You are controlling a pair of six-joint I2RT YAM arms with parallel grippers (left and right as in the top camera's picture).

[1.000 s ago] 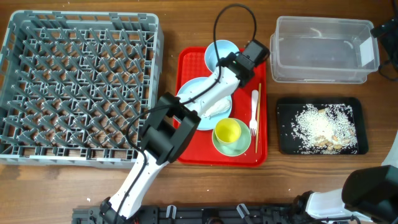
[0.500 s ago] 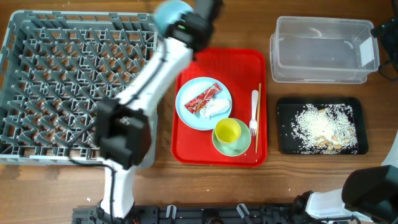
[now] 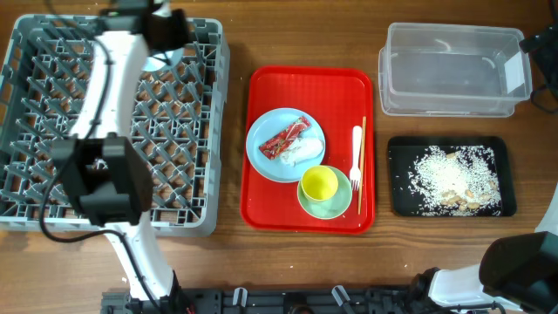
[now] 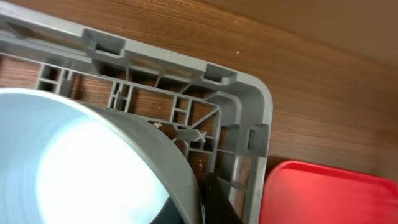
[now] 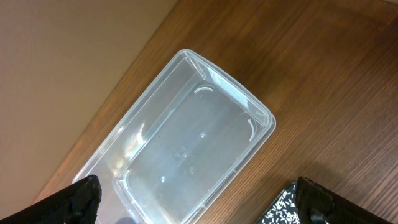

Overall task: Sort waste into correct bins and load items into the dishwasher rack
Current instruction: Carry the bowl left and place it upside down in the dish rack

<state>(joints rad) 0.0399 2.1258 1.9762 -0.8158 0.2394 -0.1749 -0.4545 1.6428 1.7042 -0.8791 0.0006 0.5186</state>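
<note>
While L claw [image 3: 163, 45] holds blue bowl [image 4: 81, 168] over rack [image 3: 179, 131], wrapper [image 3: 288, 138] print's unreadable.

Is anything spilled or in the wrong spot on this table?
Nothing looks spilled or broken. The rice scraps sit inside the black tray. The oddest bit: a red wrapper and white tissue lie on the plate, while the clear tub is empty.
</note>
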